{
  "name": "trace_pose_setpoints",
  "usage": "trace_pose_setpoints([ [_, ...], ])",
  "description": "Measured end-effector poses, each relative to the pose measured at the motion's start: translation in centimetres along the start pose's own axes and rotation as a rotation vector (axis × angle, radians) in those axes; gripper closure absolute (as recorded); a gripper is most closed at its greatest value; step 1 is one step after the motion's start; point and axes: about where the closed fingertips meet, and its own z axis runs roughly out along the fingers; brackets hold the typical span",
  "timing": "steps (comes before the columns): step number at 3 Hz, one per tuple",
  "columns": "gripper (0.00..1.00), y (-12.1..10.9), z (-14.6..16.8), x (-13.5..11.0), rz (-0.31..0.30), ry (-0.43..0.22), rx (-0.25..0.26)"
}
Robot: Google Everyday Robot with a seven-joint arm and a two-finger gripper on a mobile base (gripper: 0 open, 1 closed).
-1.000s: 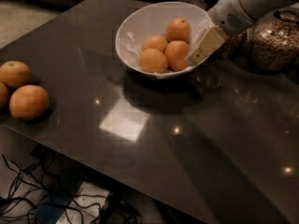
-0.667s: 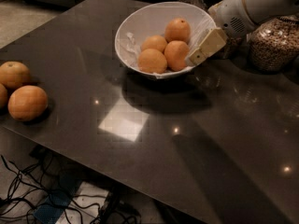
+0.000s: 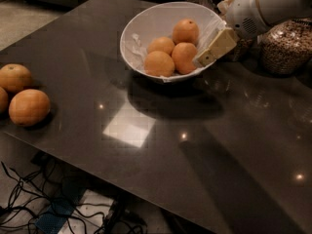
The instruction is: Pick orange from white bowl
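Gripper (image 3: 214, 50): at the right rim of the white bowl (image 3: 146, 18), tip angled down into it.
Grip: released, fully open.
Nearest orange (image 3: 185, 57): just left of the tip, among four in the bowl.
Nut jar (image 3: 285, 48): just right of the gripper.
Loose oranges (image 3: 29, 107): far to its left on the table (image 3: 195, 155).

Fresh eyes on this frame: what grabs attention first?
The white bowl at the far side stands out against the dark table, with four oranges piled inside. The robot's hand sits at the bowl's right rim, close beside the oranges, its arm entering from the upper right. Three loose oranges lie at the table's left edge.
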Motion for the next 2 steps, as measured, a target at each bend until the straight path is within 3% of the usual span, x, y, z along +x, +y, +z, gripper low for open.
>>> trace_pose_setpoints([
  [2,0.0,-0.7,4.4,0.8,0.086,-0.016,0.017],
])
